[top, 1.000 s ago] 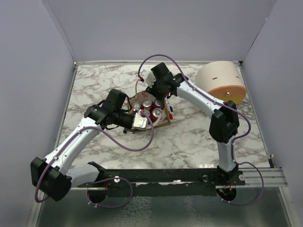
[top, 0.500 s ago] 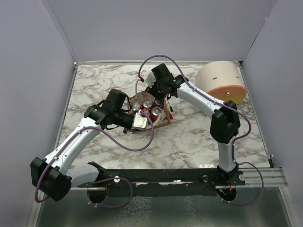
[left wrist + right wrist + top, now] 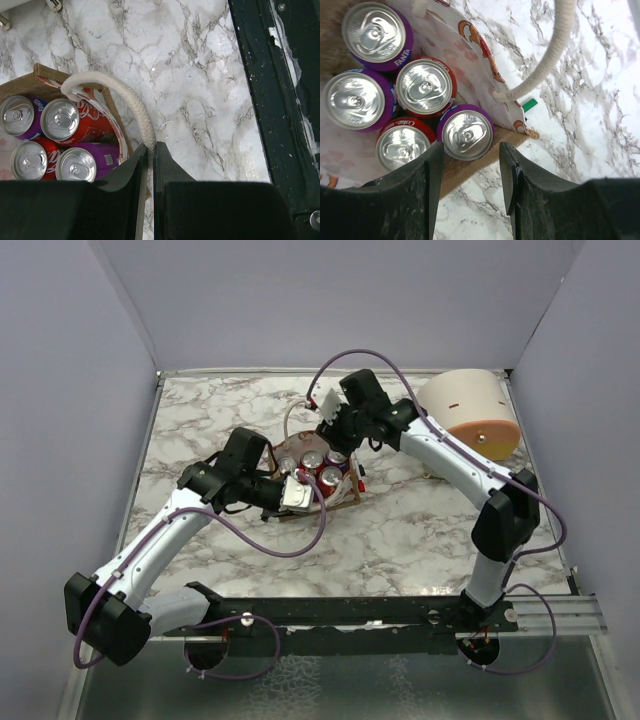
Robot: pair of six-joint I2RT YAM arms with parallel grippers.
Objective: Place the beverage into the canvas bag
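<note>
"Where's the beverage?"

"Red and purple aluminium cans (image 3: 424,87) stand inside the small brown canvas bag (image 3: 119,120). My left tool (image 3: 151,146) is clamped on its white rope handle (image 3: 135,107). My right tool (image 3: 471,147) gapes empty above. I'd judge the cans rigid, slick and heavyish, so grip their sides."

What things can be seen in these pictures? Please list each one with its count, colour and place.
canvas bag: 1, brown, middle of the table, open at the top
rope handles: 2, white, on the bag's rim
purple cans: 3, purple, upright inside the bag
red cans: 2, red, upright inside the bag
domed container: 1, cream with orange rim, far right of the table
small tag: 1, green, beside the bag's corner
table: 1, white-grey marble, under everything
left gripper: 1, black, shut on the bag's rope handle
right gripper: 1, black, open above the cans
</note>
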